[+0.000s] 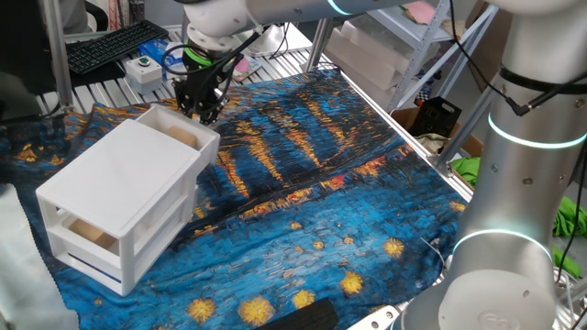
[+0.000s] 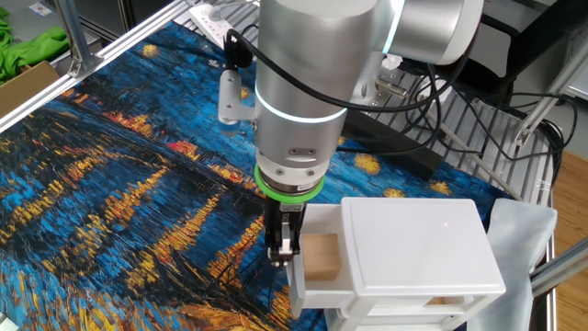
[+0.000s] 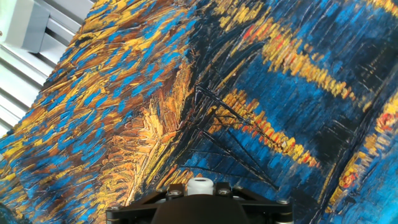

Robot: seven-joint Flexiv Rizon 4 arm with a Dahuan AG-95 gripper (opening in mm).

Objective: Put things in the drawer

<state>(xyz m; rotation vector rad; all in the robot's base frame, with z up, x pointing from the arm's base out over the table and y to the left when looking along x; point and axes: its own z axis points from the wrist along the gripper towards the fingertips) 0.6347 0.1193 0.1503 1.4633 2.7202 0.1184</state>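
In the other fixed view, my jaws [image 2: 281,250] hang just left of the drawer [image 2: 317,285], at its pulled-out front. To their right a block [image 2: 322,256] lies inside the drawer. The jaws look narrow and empty. Pushing rightward against the front would, I judge, close it.

Table [image 1: 303,197] draped in blue-and-gold painted-sky cloth. Behind it, slatted metal surface with black keyboard [image 1: 115,44] and small white box [image 1: 145,71]. Metal shelving [image 1: 404,55] at back; green fabric [image 1: 472,170] beside cardboard box [image 1: 459,147]. Cables [image 2: 478,119] trail nearby.
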